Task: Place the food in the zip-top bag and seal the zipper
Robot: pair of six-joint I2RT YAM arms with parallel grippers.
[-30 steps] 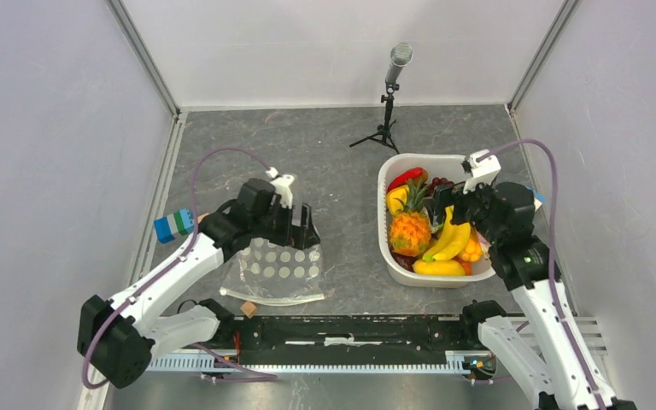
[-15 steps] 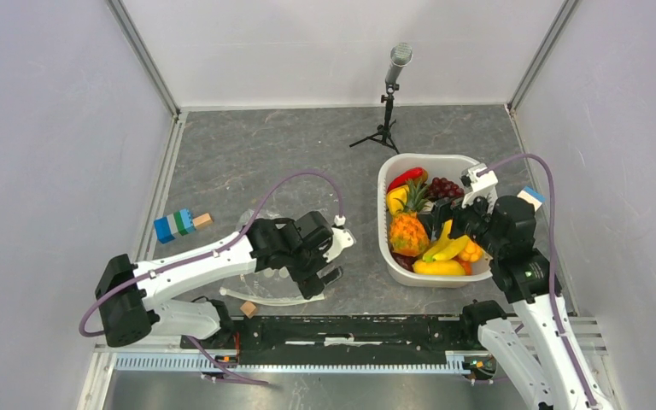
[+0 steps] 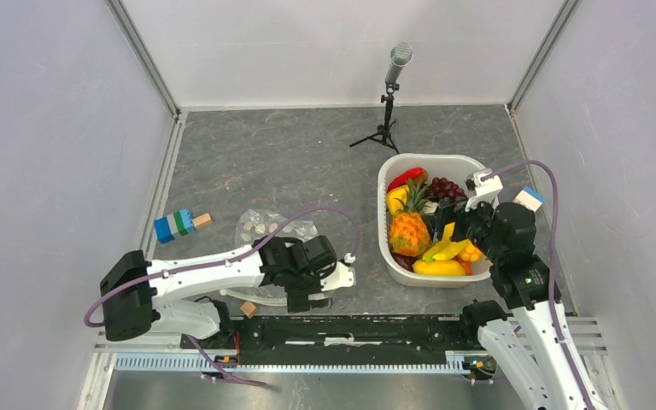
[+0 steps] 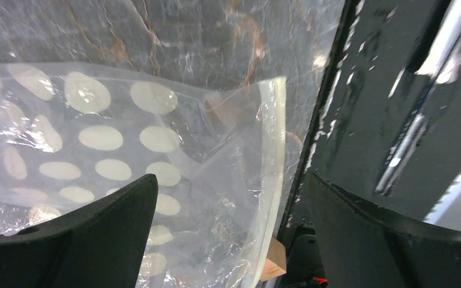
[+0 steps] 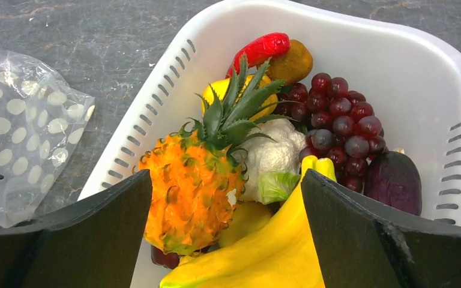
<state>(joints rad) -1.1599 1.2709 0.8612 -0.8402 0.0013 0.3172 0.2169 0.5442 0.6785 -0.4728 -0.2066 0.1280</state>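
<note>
The zip-top bag (image 3: 266, 228) lies flat on the grey table, clear with white dots (image 4: 108, 144). Its zipper (image 4: 273, 162) runs along the near edge, beside the black rail. My left gripper (image 3: 305, 297) (image 4: 231, 180) hangs open just above that zipper edge, holding nothing. The food sits in a white basket (image 3: 390, 171) at the right: pineapple (image 5: 189, 186), bananas (image 5: 270, 252), cauliflower (image 5: 273, 153), grapes (image 5: 342, 120), red pepper (image 5: 263, 47). My right gripper (image 3: 444, 220) (image 5: 225, 177) is open over the pineapple and bananas. The bag (image 5: 18, 132) also shows left of the basket.
A microphone stand (image 3: 388, 102) stands at the back. Blue and green blocks (image 3: 175, 225) lie at the left, a small wooden cube (image 3: 248, 308) (image 4: 273, 264) by the bag's near corner. A black rail (image 3: 350, 329) runs along the near edge. A blue-white block (image 3: 530, 199) sits right of the basket.
My left arm swung from the bag's far side down to its near zipper edge, uncovering the bag's far end. The right gripper shifted slightly nearer over the basket. Both stay open.
</note>
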